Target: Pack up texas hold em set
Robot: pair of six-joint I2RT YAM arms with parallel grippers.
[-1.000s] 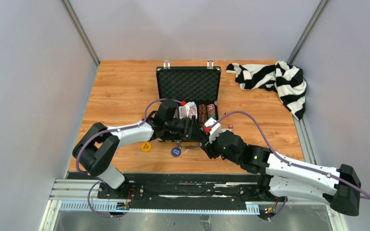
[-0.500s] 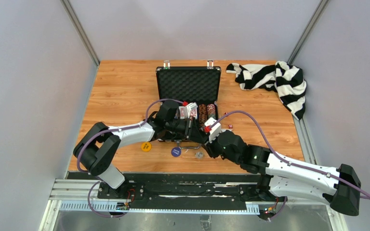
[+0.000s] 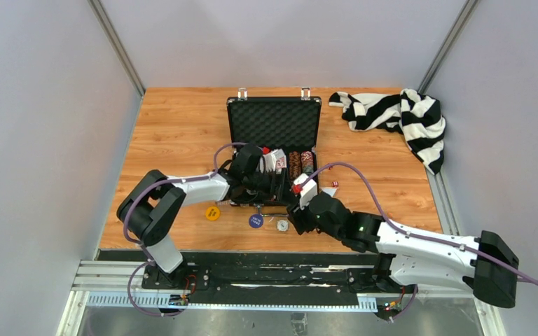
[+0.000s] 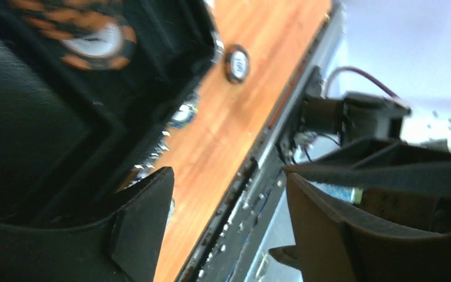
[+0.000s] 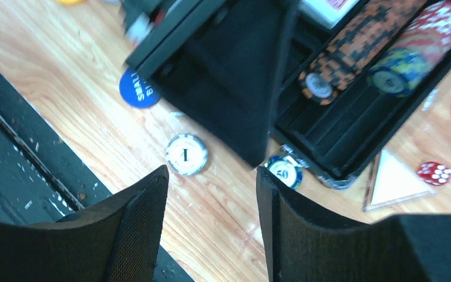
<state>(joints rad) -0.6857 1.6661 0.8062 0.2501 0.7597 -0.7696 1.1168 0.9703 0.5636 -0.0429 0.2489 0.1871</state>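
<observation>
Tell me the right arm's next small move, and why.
Probably lower the right gripper onto the white chip marked 1 and close on it: its jaws stand open and empty above that chip, which lies loose on the table outside the case.

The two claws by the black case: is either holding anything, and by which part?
Nothing is held. The left gripper and the right gripper both stand open with empty gaps; the white chip lies loose on the table.
</observation>
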